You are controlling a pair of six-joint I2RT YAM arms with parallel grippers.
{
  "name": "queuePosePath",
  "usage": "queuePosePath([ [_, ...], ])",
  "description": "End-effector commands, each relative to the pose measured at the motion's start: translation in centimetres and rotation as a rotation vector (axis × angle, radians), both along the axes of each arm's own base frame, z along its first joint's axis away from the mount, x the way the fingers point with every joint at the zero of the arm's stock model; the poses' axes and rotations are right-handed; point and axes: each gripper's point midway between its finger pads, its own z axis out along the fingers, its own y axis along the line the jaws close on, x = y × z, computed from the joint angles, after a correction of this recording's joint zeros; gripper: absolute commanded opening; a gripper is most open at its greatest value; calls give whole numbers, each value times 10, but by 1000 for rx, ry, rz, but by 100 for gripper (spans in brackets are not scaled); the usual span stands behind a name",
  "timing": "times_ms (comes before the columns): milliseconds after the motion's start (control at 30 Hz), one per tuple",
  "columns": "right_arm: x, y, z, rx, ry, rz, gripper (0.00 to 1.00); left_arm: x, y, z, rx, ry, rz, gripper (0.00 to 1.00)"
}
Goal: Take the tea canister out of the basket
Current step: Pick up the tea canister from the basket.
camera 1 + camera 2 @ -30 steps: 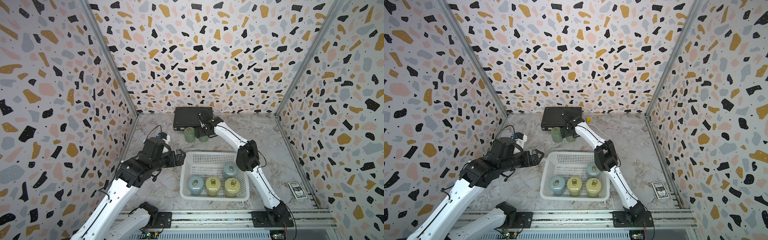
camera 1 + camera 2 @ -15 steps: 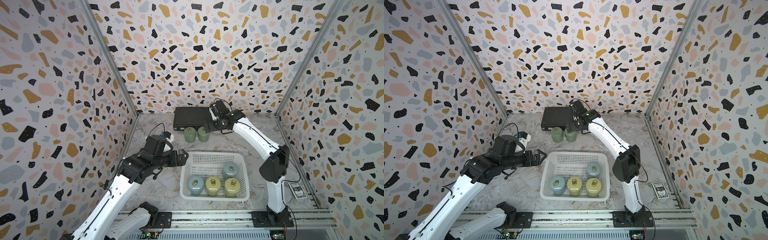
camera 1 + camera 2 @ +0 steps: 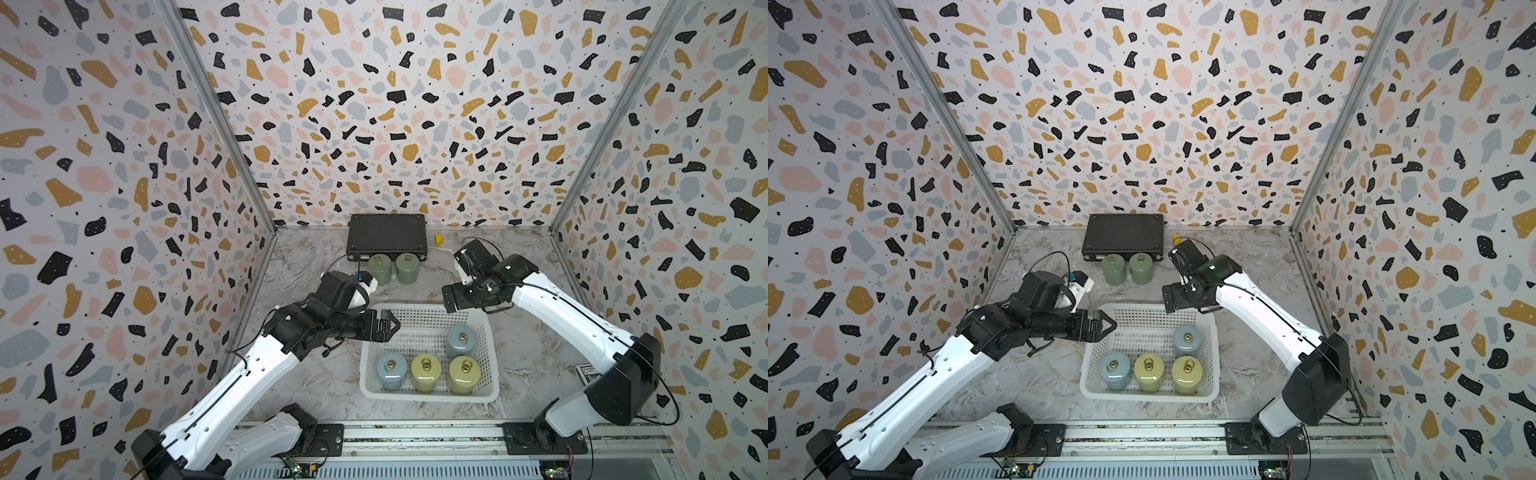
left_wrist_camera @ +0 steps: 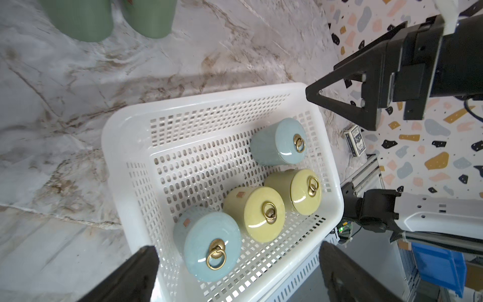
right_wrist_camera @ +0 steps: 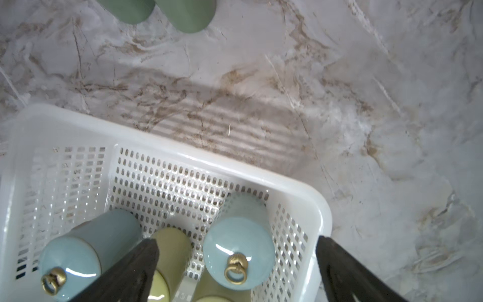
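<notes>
**Four canisters in the basket, both grippers empty**

In both top views the white basket (image 3: 428,397) sits mid-table with four tea canisters standing in it. A blue canister (image 3: 391,368) and two yellow canisters (image 3: 425,370) make the front row, and a second blue one stands behind at the right. The left gripper (image 3: 392,327) hovers over the basket's far left corner and the right gripper (image 3: 448,300) above its far right corner. Their gaps are hard to read from up here. Two green canisters (image 3: 380,268) stand outside against a black case (image 3: 388,235). A card deck (image 3: 588,374) is half hidden by the right arm.

Left wrist view: the left fingers (image 4: 130,274) are spread wide with nothing gripped, and the frame cuts them off. The green pair is cropped too.

Right wrist view: the right fingers (image 5: 133,272) are wide apart and empty, and one masks part of a yellow canister.
</notes>
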Motion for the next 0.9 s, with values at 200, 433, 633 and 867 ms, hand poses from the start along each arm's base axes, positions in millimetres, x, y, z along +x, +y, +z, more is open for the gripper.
queuePosePath([
  [200,-63,-6,-32,-26,147,-11,99,-3,-21,-4,-4,-21,-63,100],
  [433,-73,-15,-63,-77,197,-37,99,-9,-25,-11,9,-12,-73,100],
  [633,-65,-13,-84,-107,190,-54,99,-8,-29,-10,3,-26,-58,100],
  [867,-48,-10,-96,-99,114,-85,99,-7,-29,-7,8,-35,-48,100],
])
